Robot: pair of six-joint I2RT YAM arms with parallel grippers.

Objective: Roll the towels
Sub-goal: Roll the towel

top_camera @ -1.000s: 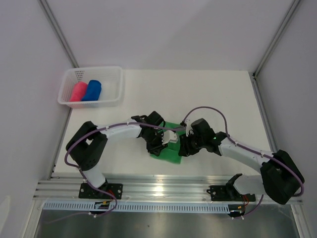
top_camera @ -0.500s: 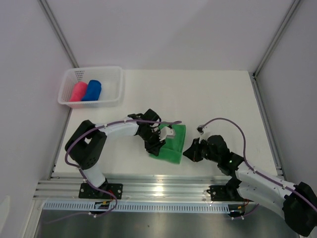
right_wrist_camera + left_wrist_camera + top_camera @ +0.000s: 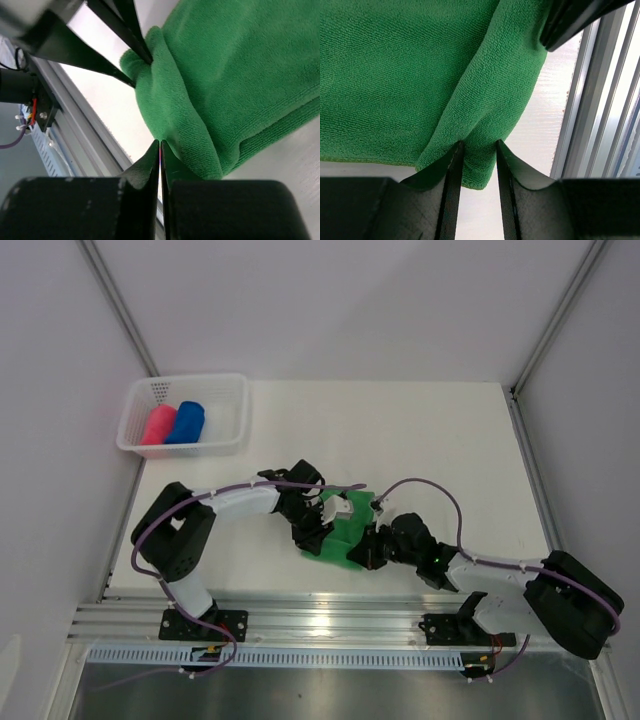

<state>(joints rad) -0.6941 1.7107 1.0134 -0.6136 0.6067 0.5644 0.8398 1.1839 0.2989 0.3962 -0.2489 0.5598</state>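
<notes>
Left claw (image 3: 479, 146) pinching green towel (image 3: 395, 65) fold, right claw (image 3: 160, 144) closed alongside

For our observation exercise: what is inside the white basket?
Two rolled towels lie side by side in the basket: a pink towel on the left, a blue towel on its right. The basket floor beneath them is covered.

We see the green towel (image 3: 350, 537) as bright solid green, with no print, just fine pile texture up close. Pink towel (image 3: 158, 426) is plain pink-red and blue towel (image 3: 186, 423) plain royal blue. Basket (image 3: 236, 410) is white with a mesh-hole pattern. Table (image 3: 440, 440) is plain white and the walls (image 3: 330, 310) pale grey-white. Left arm (image 3: 240, 502) and right arm (image 3: 490, 565) are white links with black joints. Cables (image 3: 425, 483) are purple. Rail (image 3: 330, 620) is silver with lengthwise ridges.
</notes>
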